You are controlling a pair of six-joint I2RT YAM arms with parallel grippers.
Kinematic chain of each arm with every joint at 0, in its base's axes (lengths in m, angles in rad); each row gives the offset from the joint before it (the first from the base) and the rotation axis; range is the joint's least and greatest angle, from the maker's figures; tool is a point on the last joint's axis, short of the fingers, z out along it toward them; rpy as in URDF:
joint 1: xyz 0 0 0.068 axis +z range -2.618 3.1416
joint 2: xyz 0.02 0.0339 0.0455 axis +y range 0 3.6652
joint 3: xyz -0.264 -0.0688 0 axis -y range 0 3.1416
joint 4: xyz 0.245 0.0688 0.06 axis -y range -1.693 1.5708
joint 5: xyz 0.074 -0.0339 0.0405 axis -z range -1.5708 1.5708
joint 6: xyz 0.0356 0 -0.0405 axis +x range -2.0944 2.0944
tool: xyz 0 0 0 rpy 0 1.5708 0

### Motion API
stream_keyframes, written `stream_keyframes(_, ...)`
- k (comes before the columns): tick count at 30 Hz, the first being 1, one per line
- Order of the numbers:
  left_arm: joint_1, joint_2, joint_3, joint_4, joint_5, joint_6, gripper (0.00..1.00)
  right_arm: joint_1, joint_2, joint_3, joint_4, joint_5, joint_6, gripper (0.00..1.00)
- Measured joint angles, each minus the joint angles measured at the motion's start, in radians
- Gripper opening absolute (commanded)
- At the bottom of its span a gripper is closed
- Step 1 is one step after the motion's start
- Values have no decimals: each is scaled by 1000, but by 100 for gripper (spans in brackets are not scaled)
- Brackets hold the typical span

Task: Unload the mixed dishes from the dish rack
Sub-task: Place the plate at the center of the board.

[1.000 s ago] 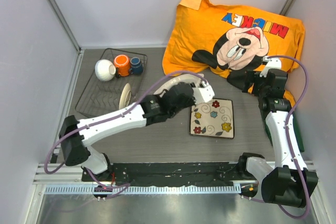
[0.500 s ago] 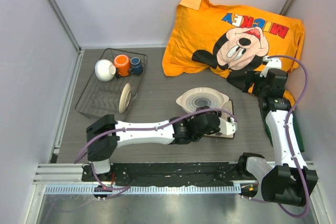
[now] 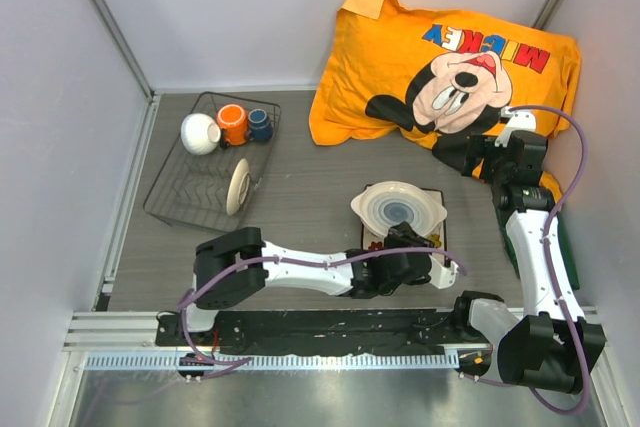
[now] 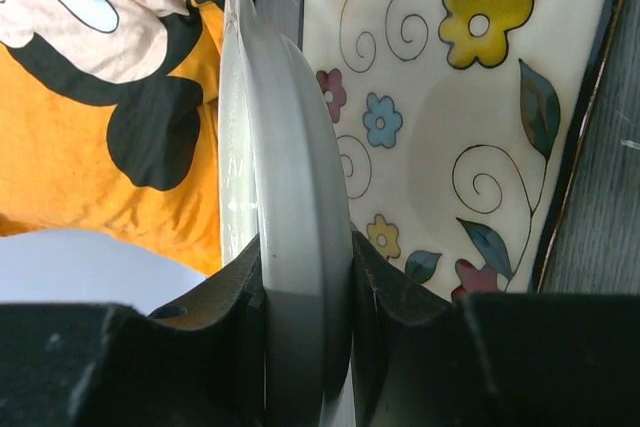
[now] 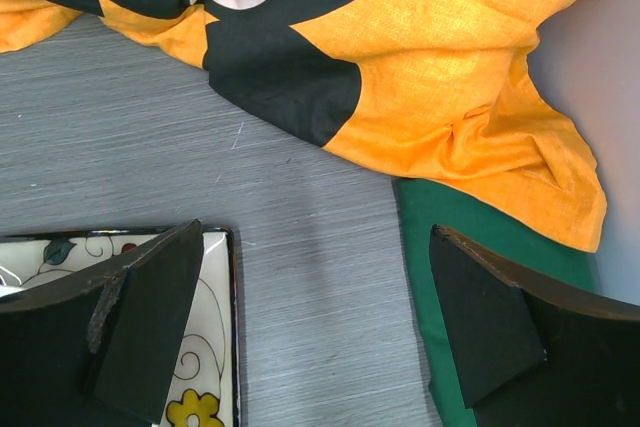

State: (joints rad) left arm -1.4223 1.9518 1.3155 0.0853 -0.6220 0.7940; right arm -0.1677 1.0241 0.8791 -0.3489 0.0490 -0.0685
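My left gripper (image 3: 402,239) is shut on the near rim of a pale round bowl (image 3: 398,207) and holds it over the square flowered plate (image 3: 432,239), which lies on the table. In the left wrist view the bowl's rim (image 4: 290,217) stands edge-on between my fingers (image 4: 385,292), with the plate (image 4: 450,117) behind it. The dish rack (image 3: 180,192) at the back left holds a small white bowl (image 3: 200,133), an orange mug (image 3: 232,124), a dark-blue cup (image 3: 260,125) and a cream round dish (image 3: 238,187) standing on edge. My right gripper (image 5: 320,317) is open above bare table beside the plate's corner (image 5: 205,367).
An orange Mickey pillow (image 3: 450,57) fills the back right. A green cloth (image 5: 440,247) lies under its edge by the right wall. Grey walls close in the left, back and right sides. The left arm stretches low across the near part of the table.
The left arm has swung the round bowl from the middle of the table rightward and nearer, to above the square plate. The right arm has not moved.
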Motion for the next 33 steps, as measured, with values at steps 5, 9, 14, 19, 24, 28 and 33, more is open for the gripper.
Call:
stream_keyframes(5, -3, 34, -22, 65, -19, 30, 0, 0, 0, 0, 0, -3, 0, 99)
stream_keyframes(9, -6, 67, -30, 95, -26, 47, 0, 0, 0, 0, 0, -6, 0, 99)
stream_keyframes(14, -14, 102, -30, 106, -25, 53, 0, 0, -1, 0, 0, -9, 0, 99)
stream_keyframes(19, -18, 126, -30, 117, -25, 53, 0, 0, -3, 0, 0, -11, 0, 99)
stream_keyframes(24, -19, 150, -30, 122, -24, 54, 0, 0, -3, 0, 0, -17, 0, 99)
stream_keyframes(28, -23, 170, -29, 124, -24, 54, 0, 0, -3, 0, -1, -21, 0, 99)
stream_keyframes(33, -28, 175, -25, 127, -29, 56, 0, 0, -3, 0, -1, -25, 0, 99)
